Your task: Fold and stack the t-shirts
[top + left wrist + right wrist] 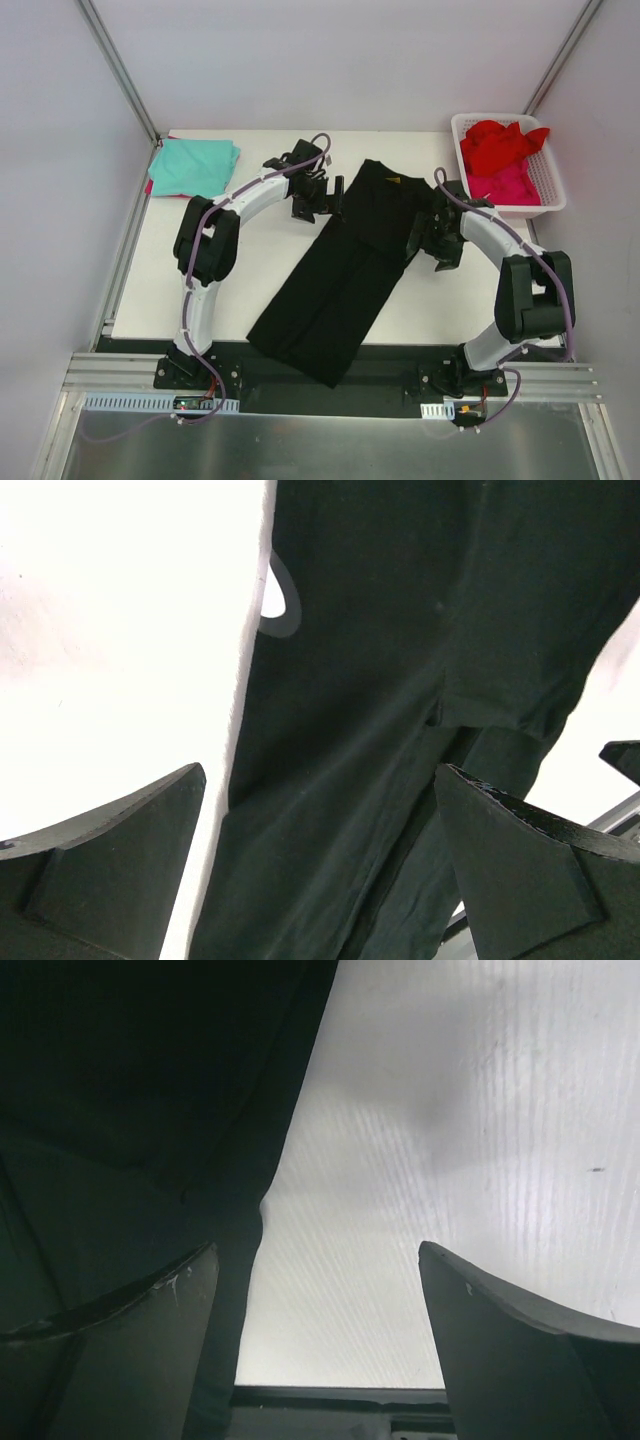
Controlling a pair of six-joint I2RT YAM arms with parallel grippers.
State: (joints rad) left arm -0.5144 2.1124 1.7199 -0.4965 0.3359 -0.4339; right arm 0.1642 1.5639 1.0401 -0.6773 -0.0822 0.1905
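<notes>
A black t-shirt (345, 270) lies slantwise between the left gripper (318, 200) and right gripper (432, 245). The teal t-shirt (195, 165) sits far left; a red t-shirt (500, 143) and pink t-shirt (505, 185) fill the basket (555, 195).

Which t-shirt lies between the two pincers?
The black t-shirt, laid out mid-table; the teal one sits at the far-left corner, the red one and pink one in the basket.
</notes>
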